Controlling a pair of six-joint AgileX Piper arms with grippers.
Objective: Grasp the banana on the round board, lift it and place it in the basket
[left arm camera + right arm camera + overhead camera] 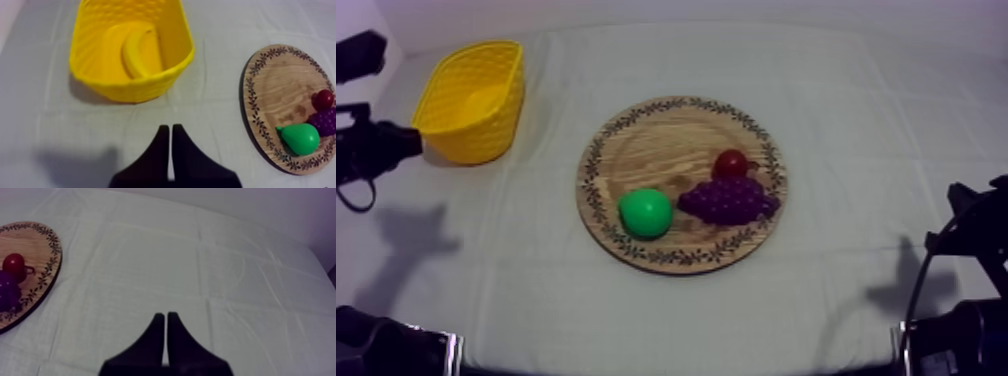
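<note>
The banana lies curved inside the yellow basket, which stands at the table's back left. My left gripper is shut on nothing, its fingers together as a narrow wedge a short way in front of the basket. The round wooden board sits mid-table and bears a green pear, purple grapes and a small red fruit. My right gripper is shut and holds nothing, over bare cloth to the right of the board.
The left arm reaches in from the left edge beside the basket. The right arm rests low at the right edge. Open cloth lies between the board and both arms.
</note>
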